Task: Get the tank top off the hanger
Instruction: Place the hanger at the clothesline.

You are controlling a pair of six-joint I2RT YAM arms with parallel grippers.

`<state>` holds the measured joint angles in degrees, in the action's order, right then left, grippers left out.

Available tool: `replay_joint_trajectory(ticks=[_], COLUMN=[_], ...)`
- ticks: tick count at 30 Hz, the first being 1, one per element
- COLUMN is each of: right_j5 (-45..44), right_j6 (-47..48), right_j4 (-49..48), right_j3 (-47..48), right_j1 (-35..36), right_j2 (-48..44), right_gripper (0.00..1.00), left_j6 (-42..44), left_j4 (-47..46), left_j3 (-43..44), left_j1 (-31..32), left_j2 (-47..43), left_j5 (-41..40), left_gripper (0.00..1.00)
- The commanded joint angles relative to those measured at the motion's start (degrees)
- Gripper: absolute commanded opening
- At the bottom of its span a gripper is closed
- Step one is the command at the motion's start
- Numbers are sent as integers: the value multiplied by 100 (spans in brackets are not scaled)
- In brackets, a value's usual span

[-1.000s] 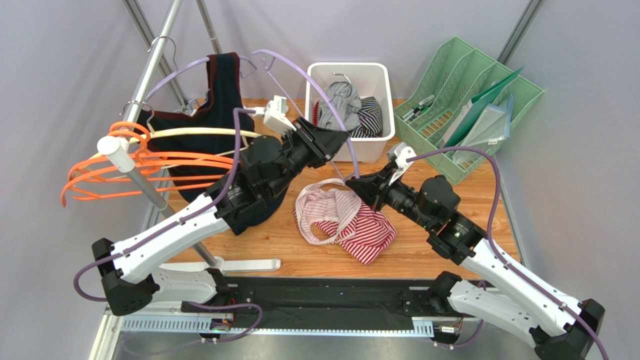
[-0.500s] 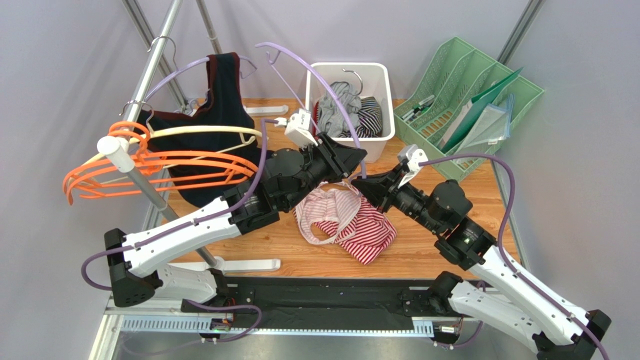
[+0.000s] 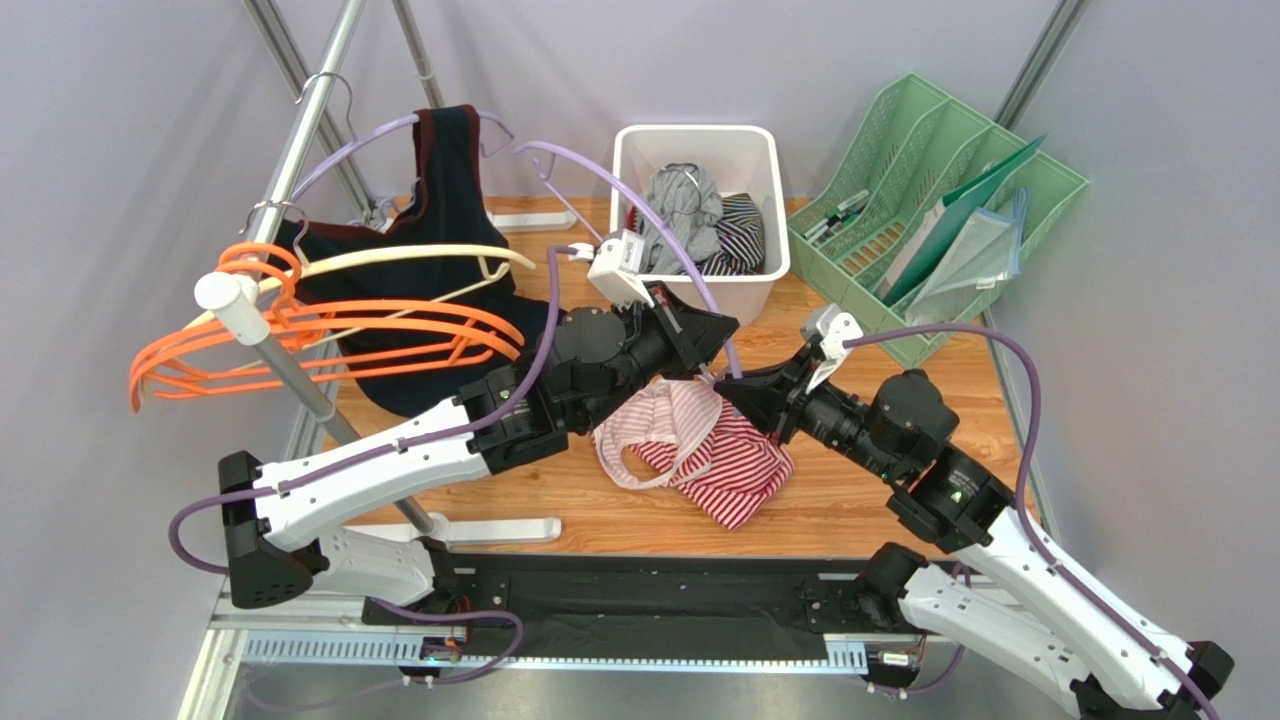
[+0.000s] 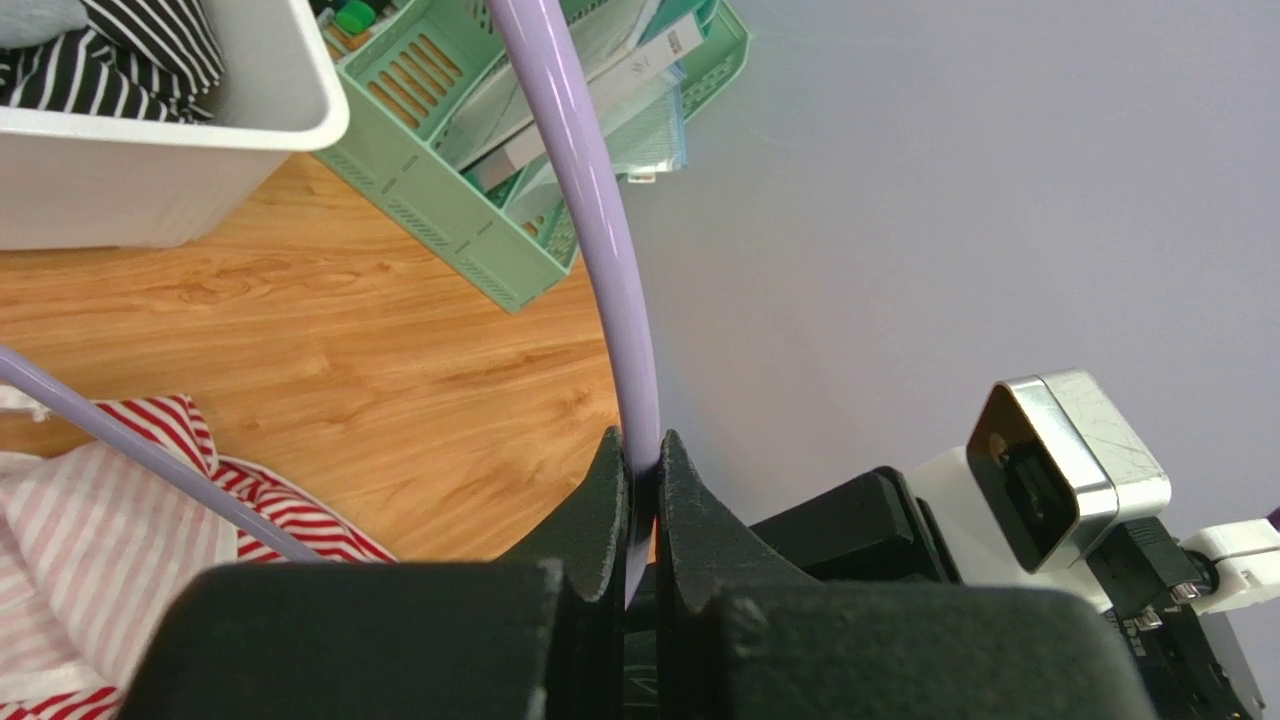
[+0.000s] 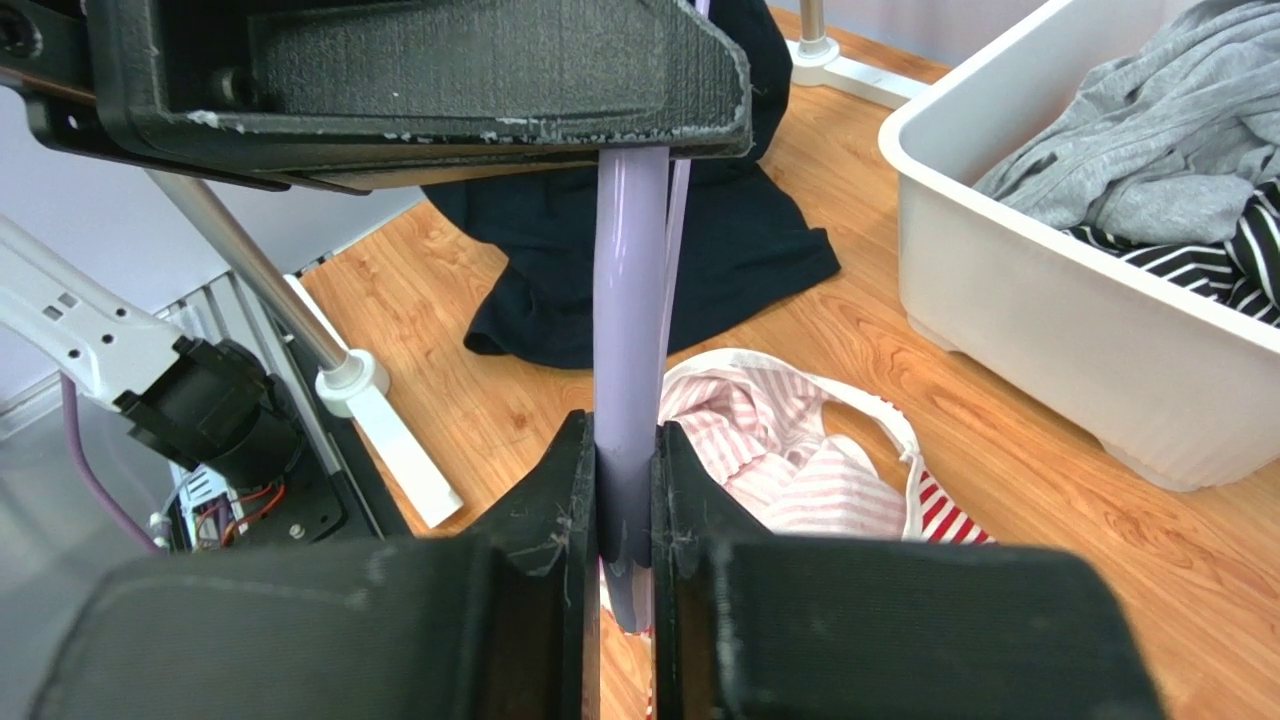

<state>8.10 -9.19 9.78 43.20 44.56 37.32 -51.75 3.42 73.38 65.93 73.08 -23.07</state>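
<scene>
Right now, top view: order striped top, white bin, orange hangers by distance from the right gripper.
1. striped top, on the table right beside the right gripper.
2. white bin, behind it.
3. orange hangers, far left on the rack.

Striped tank top [image 3: 703, 455] on table [image 3: 579, 498], left claw [image 3: 709, 324] and right claw [image 3: 739, 393] gripping lilac hanger [image 3: 669, 233]

Wooden table [image 3: 842, 510] viewed from above, striped tank top [image 3: 721, 465] left crumpled near its middle, white bin [image 3: 751, 285] set at the far edge, green file rack [image 3: 842, 278] placed at the far right corner, white stand foot [image 3: 489, 530] laid along the near edge, dark garment [image 3: 436, 375] possibly draped onto the left side.
</scene>
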Motion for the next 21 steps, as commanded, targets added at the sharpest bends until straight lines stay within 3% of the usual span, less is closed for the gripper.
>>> replay_joint_trajectory(ticks=[1, 3, 4, 7, 15, 21], right_j5=[-273, -544, -659, -1274, -3102, -3306], right_j6=[-74, -214, -258, -443, -733, -689], right_j4=[164, 374, 428, 656, 1640, 1887], right_j3=[408, 452, 452, 453, 470, 408], right_j1=[1, 1, 1, 1, 1, 1], right_j2=[-242, -443, -532, -926, -1877, -2308], right_gripper=[22, 37, 51, 65, 73, 77], left_j6=[-134, -221, -231, -231, -300, 119], left_j4=[-228, -228, -254, -307, -263, -1088], left_j3=[141, 176, 202, 439, 1397, 1767], left_j1=[209, 332, 376, 482, 500, 482], left_j2=[-13, 13, 40, 189, 892, 1331], left_j5=[-293, -757, -908, -1401, -2946, -4124], left_gripper=[0, 0, 0, 0, 0, 0])
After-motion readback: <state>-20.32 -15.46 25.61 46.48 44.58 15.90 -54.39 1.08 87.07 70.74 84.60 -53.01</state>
